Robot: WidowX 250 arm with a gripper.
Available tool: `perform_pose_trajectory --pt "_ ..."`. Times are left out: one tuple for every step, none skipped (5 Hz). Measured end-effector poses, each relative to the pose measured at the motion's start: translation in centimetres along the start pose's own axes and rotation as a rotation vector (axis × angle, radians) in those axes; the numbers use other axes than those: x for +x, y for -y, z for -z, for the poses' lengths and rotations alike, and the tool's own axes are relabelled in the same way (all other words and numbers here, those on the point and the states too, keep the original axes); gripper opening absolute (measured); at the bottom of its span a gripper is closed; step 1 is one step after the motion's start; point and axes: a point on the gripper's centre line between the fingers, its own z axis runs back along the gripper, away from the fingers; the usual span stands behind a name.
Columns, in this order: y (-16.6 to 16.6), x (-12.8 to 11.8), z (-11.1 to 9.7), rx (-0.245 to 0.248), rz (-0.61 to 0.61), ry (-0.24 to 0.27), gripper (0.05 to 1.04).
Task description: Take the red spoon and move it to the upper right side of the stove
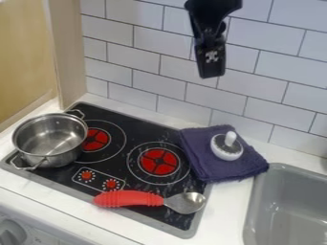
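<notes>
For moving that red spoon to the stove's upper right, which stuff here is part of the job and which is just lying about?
Part of the job:
- red-handled spoon
- stove
- gripper

Just lying about:
- metal pot
- purple cloth
- round white-knobbed item on it
- grey sink

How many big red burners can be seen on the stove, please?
2: one burner beside the metal pot, another burner near the purple cloth. The pot may hide more.
</notes>
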Motion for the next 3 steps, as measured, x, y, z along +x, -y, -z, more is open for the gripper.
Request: perform_pose_trajectory --pt "0.6 -0.2 -0.6 -0.066 0.037 -0.036 0.999" --pt "1.0 -0.5 -0.4 -0.087 0.054 -0.046 0.999" --pt "2.4 -1.6 1.0 -0.132 0.071 -0.072 0.999"
